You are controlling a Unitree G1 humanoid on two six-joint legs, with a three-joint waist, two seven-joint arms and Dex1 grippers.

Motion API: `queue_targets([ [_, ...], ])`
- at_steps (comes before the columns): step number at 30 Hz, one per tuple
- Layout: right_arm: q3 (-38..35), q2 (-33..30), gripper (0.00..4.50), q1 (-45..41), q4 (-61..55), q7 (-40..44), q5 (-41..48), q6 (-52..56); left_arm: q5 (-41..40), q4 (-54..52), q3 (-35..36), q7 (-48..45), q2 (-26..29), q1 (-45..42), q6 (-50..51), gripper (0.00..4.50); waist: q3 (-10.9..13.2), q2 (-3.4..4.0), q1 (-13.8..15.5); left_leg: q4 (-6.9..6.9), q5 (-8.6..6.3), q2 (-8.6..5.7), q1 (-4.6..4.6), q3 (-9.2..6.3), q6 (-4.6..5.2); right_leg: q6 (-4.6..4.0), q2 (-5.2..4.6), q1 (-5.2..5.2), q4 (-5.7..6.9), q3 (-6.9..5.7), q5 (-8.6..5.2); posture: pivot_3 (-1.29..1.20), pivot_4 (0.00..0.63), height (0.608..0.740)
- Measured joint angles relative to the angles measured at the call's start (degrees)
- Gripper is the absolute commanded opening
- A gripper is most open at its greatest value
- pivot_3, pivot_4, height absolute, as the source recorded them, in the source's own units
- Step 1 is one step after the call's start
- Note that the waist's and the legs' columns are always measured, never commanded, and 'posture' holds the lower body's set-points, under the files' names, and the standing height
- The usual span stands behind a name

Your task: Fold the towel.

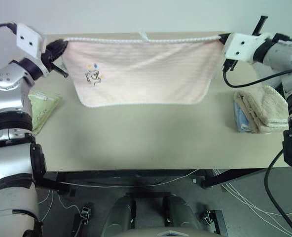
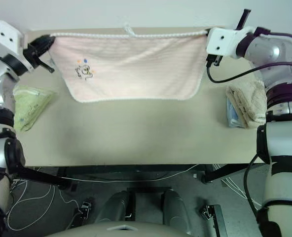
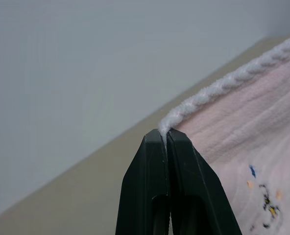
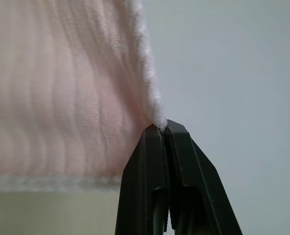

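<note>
Tabletop (image 1: 151, 143): beige. Towel (image 1: 146, 74) hangs spread above it toward 12 o'clock, scalloped edge taut between both hands. Left hand (image 3: 165, 137) clamped tight on the 9 o'clock corner; right hand (image 4: 163, 128) clamped tight on the 3 o'clock corner.
</note>
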Motion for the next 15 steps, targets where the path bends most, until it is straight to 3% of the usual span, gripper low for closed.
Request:
queue_targets([
  [5, -4.89, -1.08, 0.01, 7.41, -11.75, 13.13, 12.82, 3.66, -2.16, -4.06, 1.25, -5.90, 3.97, 4.17, 1.29, 0.00, -0.01, 0.00, -0.85, -0.02, -0.01, 0.04, -0.03, -0.01, 0.02, 0.00, 0.00, 0.00, 0.15, 0.02, 0.00, 0.00, 0.150, 0.740],
  [8, -7.70, -3.84, 0.01, 20.62, -25.36, 22.40, 22.49, 12.47, -6.72, -14.20, 2.76, -14.50, 6.69, 17.19, 5.75, 0.00, 0.00, 0.02, -1.12, 0.00, -0.08, 0.04, -0.03, 0.00, 0.14, 0.00, -0.05, 0.01, 0.14, 0.03, 0.00, 0.00, 0.150, 0.740],
  [15, -12.20, -10.15, 0.01, 45.92, -50.82, 32.26, 35.51, 31.63, -15.38, -35.07, 5.87, -24.88, 11.21, 44.38, 21.10, 0.00, 0.01, 0.03, -0.83, 0.12, -0.18, 0.09, -0.09, -0.03, 0.32, -0.01, -0.14, -0.12, 0.20, 0.08, -0.01, 0.00, 0.150, 0.740],
])
